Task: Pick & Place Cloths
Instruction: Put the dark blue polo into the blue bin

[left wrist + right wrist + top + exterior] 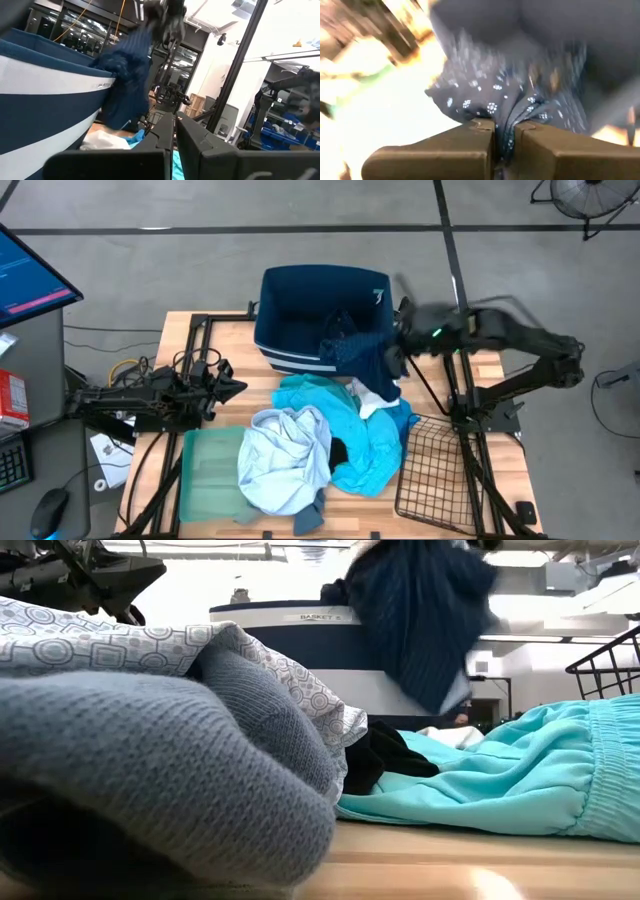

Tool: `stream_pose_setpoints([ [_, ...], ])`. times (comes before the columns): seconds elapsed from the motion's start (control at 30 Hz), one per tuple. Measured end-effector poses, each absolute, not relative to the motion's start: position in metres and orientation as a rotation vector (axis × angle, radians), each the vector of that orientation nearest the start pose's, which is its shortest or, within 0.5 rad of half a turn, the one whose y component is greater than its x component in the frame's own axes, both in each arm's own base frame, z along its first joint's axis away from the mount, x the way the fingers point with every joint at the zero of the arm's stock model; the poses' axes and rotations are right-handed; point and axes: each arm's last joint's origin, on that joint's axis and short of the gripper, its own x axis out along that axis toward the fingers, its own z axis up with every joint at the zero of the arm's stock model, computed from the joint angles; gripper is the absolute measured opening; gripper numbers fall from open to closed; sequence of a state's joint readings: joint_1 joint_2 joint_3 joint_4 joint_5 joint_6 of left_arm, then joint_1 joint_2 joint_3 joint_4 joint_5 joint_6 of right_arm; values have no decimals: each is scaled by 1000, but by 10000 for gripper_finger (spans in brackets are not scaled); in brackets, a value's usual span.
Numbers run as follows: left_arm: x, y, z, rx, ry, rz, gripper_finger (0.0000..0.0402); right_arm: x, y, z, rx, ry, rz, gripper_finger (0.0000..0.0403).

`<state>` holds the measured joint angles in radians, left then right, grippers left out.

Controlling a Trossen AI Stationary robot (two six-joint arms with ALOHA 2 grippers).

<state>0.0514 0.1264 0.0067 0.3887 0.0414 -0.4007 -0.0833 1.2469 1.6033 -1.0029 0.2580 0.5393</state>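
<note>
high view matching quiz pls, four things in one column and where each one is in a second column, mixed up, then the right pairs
Things:
1. navy dotted cloth
2. pale blue-white shirt
3. turquoise cloth
4. left gripper

Places or states:
A. waiting near the table's left edge, holding nothing
B. spread on the table beside the black wire basket
C. pinched in the right gripper, hanging over the rim of the navy bin
D. bunched up next to the pale green tray

Pairs: 1-C, 2-D, 3-B, 4-A
</note>
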Motion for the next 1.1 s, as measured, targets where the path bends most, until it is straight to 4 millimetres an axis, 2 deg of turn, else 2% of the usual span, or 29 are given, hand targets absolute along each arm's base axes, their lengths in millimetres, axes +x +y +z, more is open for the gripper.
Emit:
stream_pose_setpoints([
  [0.1,102,4,193,-386,-269,-44,3,219,-35,480,391,326,-463,2],
  [0.2,102,4,193,-386,-270,-44,3,221,-50,510,307,163,-482,2],
  [0.3,102,4,193,-385,-272,-45,3,229,-73,521,239,110,-553,1],
  [0.4,101,4,193,-386,-273,-45,3,248,-99,520,205,79,-611,1],
  [0.53,101,4,194,-385,-278,-46,3,277,-135,508,183,78,-641,1],
  [0.67,101,4,194,-385,-279,-47,3,301,-160,488,182,155,-664,1],
  [0.83,101,4,194,-385,-285,-48,3,318,-171,457,208,329,-676,0],
  [1.1,101,4,195,-385,-285,-48,3,342,-183,396,254,680,-687,0],
])
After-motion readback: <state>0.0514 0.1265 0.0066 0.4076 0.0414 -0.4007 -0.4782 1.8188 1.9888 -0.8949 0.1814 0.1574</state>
